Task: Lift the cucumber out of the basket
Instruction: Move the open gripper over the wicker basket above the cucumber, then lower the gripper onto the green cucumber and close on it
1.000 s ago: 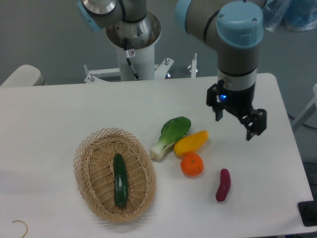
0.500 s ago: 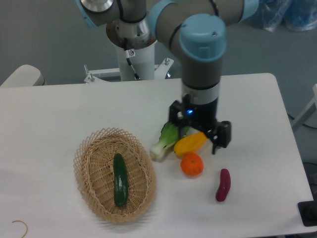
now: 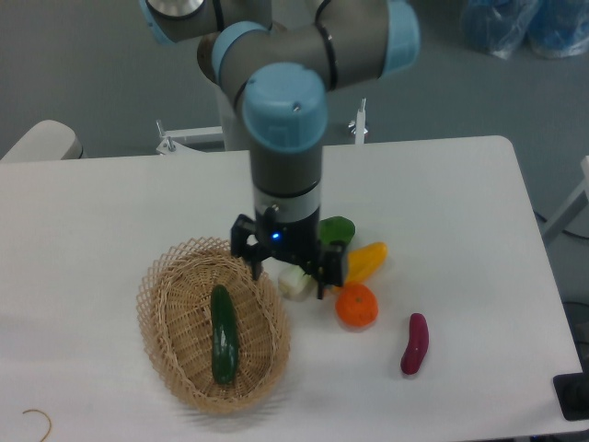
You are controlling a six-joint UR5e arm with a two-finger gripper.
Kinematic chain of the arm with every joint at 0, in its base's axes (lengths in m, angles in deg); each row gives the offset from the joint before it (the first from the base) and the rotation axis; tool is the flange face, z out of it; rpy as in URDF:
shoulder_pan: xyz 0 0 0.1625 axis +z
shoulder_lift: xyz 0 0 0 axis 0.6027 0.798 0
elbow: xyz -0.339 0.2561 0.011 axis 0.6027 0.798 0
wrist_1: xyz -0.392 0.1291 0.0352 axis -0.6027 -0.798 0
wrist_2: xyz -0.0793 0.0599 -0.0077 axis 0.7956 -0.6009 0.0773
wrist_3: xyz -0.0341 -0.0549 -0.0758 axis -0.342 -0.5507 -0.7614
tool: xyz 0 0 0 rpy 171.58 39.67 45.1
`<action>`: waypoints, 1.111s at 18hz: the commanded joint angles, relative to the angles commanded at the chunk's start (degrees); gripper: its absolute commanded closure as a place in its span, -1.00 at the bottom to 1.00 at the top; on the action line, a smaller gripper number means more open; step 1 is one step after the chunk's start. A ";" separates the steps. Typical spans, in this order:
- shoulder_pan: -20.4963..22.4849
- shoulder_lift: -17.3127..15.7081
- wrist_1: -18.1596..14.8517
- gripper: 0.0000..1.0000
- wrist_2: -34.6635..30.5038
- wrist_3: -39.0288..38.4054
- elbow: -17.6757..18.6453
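Camera view: fixed, above table.
Hidden: bok choy mostly behind arm; white stem end shows by gripper.
Gripper: fingers spread, released, nothing between them, over right rim of basket.
Basket contents: cucumber only, lying lengthwise, near middle.
Outside basket: yellow vegetable, orange, purple vegetable on table.
Cut off: thin loop, bottom left.
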 joint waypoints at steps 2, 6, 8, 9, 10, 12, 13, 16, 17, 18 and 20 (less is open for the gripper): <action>-0.53 0.97 4.21 -1.00 0.09 -1.76 2.72; -3.16 3.25 8.54 -1.00 -3.41 -2.29 6.51; -4.92 4.75 8.54 -1.00 -7.02 -2.56 8.09; -5.10 5.27 8.80 -1.00 -8.08 -3.95 8.79; -5.19 5.54 9.84 -1.00 -8.61 -6.40 8.97; -6.33 6.16 12.22 -1.00 -8.61 -9.32 9.59; -6.33 6.42 12.84 -1.00 -8.61 -9.50 9.77; -6.68 7.65 14.77 -1.00 -8.61 -10.99 9.86; -7.12 8.00 15.65 -1.00 -8.61 -11.52 10.03; -7.30 8.18 16.18 -1.00 -8.70 -11.61 10.38; -7.74 8.09 16.18 -1.00 -8.61 -11.61 10.47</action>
